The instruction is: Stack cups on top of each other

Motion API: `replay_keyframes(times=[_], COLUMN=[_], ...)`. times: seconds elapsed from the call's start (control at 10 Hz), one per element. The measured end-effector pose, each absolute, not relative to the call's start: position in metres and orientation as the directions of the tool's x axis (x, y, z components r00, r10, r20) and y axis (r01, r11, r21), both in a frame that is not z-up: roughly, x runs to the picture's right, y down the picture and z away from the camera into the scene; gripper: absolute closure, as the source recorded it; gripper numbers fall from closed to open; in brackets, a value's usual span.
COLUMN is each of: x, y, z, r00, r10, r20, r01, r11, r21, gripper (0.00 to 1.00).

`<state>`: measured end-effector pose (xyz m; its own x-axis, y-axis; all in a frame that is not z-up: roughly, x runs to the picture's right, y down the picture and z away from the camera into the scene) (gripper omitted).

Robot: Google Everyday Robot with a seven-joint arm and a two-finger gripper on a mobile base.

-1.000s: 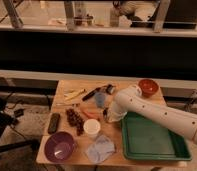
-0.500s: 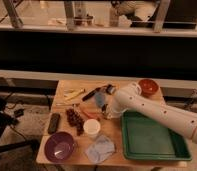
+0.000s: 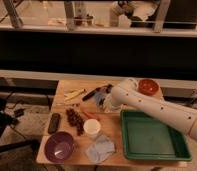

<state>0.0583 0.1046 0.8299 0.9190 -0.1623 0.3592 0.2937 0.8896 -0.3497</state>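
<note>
A pale, whitish translucent cup (image 3: 92, 128) stands upright near the middle front of the wooden table (image 3: 117, 154). My gripper (image 3: 104, 95) is at the end of the white arm (image 3: 152, 107), which reaches in from the right. It is over the far middle of the table, well behind the pale cup. A small bluish thing (image 3: 98, 99) sits right at the gripper; I cannot tell what it is or whether it is held. The silver metal cup cannot be made out.
A purple bowl (image 3: 60, 146) is at the front left, a blue cloth (image 3: 101, 148) beside it, a green tray (image 3: 152, 140) at the front right and an orange-red bowl (image 3: 148, 86) at the far right. Grapes (image 3: 74, 120), a black remote-like object (image 3: 54, 122) and yellow pieces (image 3: 74, 94) lie on the left.
The end of the arm has shifted slightly toward the far side of the table. The pale cup and the bowls have not moved.
</note>
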Motion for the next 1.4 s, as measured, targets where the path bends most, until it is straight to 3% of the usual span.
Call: replay_keyframes(times=[0.6, 1.4], x=[0.055, 0.03], y=[0.066, 0.055], z=[0.79, 0.807], r00=[0.921, 0.896], r10=[-0.22, -0.26], r20=[0.321, 0.359], r01=[0.322, 0.366], r11=[0.895, 0.892], r21=[-0.309, -0.267], gripper=[1.0, 1.0])
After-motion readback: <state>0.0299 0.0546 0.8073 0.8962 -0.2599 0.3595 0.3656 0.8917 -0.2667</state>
